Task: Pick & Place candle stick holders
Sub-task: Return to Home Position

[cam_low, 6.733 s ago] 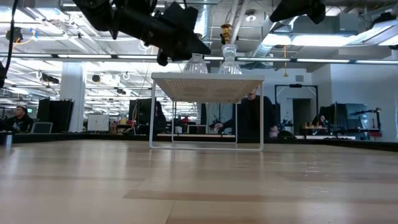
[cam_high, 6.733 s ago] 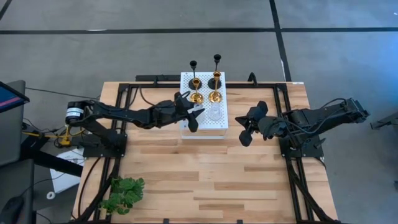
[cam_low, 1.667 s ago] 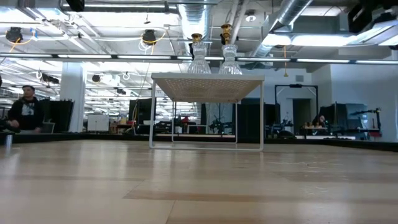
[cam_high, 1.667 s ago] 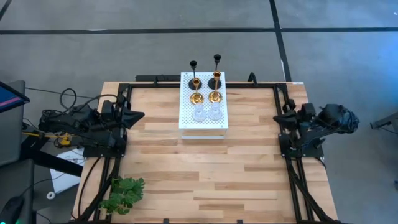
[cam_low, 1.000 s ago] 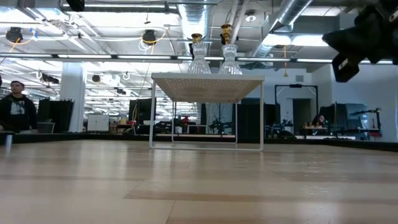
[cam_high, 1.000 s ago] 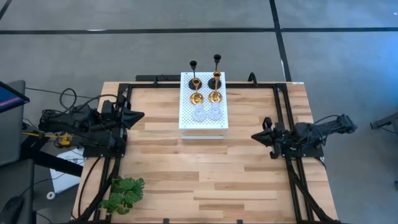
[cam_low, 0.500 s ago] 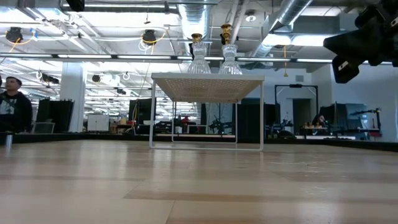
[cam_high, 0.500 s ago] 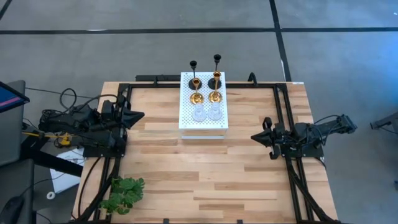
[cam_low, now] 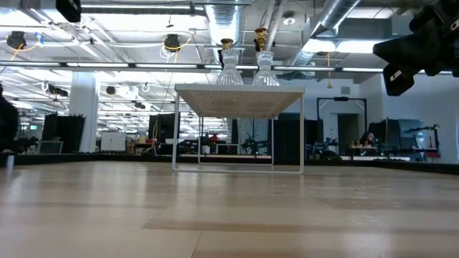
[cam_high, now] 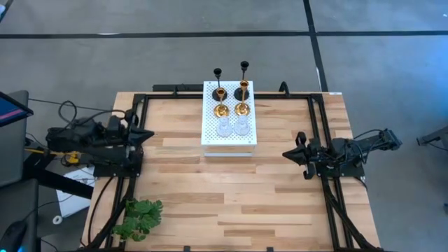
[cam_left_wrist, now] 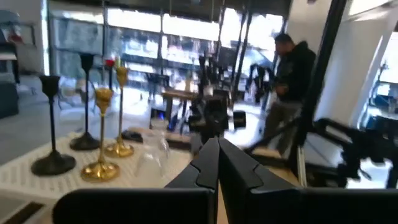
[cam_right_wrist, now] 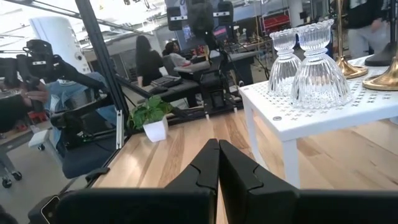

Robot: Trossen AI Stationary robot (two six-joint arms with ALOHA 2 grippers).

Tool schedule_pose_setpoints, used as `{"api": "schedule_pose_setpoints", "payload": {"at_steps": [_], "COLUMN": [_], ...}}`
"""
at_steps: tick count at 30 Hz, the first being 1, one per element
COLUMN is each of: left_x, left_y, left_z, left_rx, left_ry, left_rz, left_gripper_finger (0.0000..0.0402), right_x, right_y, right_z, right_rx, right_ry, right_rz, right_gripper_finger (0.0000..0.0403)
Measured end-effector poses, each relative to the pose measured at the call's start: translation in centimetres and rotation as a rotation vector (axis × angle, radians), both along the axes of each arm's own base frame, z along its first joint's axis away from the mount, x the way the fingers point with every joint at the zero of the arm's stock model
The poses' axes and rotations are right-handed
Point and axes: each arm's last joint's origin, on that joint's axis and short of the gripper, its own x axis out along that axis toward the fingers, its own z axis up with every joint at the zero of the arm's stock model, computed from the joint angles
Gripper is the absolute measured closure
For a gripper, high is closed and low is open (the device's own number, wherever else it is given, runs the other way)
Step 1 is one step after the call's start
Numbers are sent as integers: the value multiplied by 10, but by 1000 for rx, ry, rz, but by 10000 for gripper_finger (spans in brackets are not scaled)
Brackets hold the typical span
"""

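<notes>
Since all six candle stick holders (cam_high: pixel 241 109) stand in pairs on the white perforated shelf (cam_high: pixel 231 141) at 12 o'clock on the worktop (cam_high: pixel 231 199), you have nothing left to carry. That is likely why both arms are folded by their bases. The black holders (cam_high: pixel 244 66) are at the back, the gold holders (cam_high: pixel 221 110) are in the middle, and the glass holders (cam_high: pixel 223 129) are nearest the front edge. Your left tool (cam_high: pixel 148 133) is still moving at 9 o'clock and your right tool (cam_high: pixel 287 153) rests at 3 o'clock, each with fingers pressed together on nothing, well apart from the shelf. From worktop height you see only the glass pair and the gold tops. You cannot pick out the black pair, and the frame's upper edge cuts off both arms. The left wrist view is blurred, but the person beyond the shelf can still be made out.
</notes>
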Motion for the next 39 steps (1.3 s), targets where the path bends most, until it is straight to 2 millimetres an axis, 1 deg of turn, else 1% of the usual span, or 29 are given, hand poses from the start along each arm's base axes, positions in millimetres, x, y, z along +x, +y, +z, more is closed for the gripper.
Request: {"api": "schedule_pose_setpoints", "payload": {"at_steps": [2,5,7,10,13,17,23,25,27,32,34,39], "left_x": [-6,-6,-9,-8,-3,11,42,50,54,62,64,66], "left_y": [1,-1,0,-1,-6,-11,-19,-21,-23,-25,-25,-26], "left_z": [5,6,4,2,-3,-24,-73,-90,-101,-118,-123,-132], "left_rx": [5,27,27,45,115,140,113,95,79,66,67,64], "left_ry": [47,90,84,86,101,158,229,257,276,255,240,268], "left_rz": [-26,-88,-89,-103,-200,-289,-311,-318,-329,-334,-334,-334], "left_gripper_finger": [396,396,396,396,396,396,396,396,396,396,396,396], "right_x": [0,0,0,0,0,0,0,0,0,0,0,0], "right_y": [0,0,0,0,0,0,0,0,0,0,0,0], "right_z": [0,0,0,0,0,0,0,0,0,0,0,0], "right_rx": [0,-1,1,0,0,0,0,0,0,0,0,0], "right_ry": [-1,3,-4,0,0,-1,0,0,0,0,0,0], "right_rz": [0,0,0,-1,-2,-1,-1,-1,-2,-1,-1,-1], "right_gripper_finger": [403,403,403,403,403,403,403,403,403,403,403,403]}}
